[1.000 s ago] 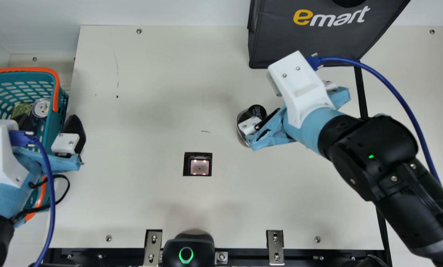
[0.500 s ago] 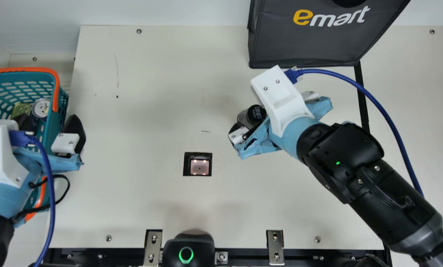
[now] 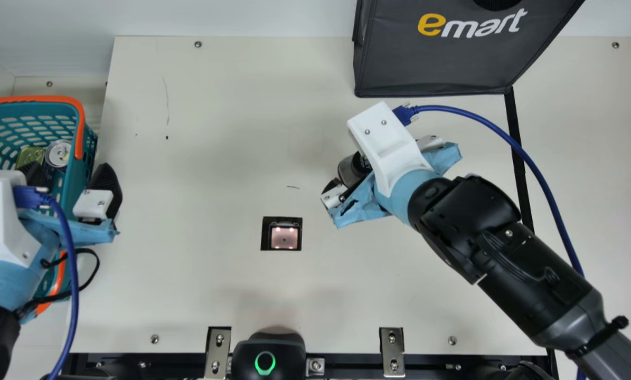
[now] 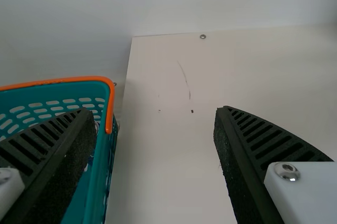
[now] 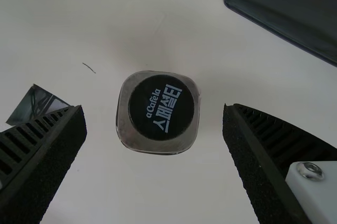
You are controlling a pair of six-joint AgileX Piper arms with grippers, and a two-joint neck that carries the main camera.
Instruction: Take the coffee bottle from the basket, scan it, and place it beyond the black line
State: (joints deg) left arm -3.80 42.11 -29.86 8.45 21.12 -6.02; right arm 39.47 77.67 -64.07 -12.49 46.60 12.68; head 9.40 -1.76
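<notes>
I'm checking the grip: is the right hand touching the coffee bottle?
Apart. The right wrist view shows the coffee bottle between the open fingers of the right hand, with table visible between it and each finger.

In the main view, the worktop (image 3: 215, 158) is lit brightly and fairly evenly, seemingly from overhead, and is crossed by faint, soft-edged shadows. Small bright spots are shown in the scanner window (image 3: 284, 237), and a green ring (image 3: 257, 364) is lit at the near edge. The wrist views are more dimly lit; a dull sheen is caught around the bottle (image 5: 158, 146).
</notes>
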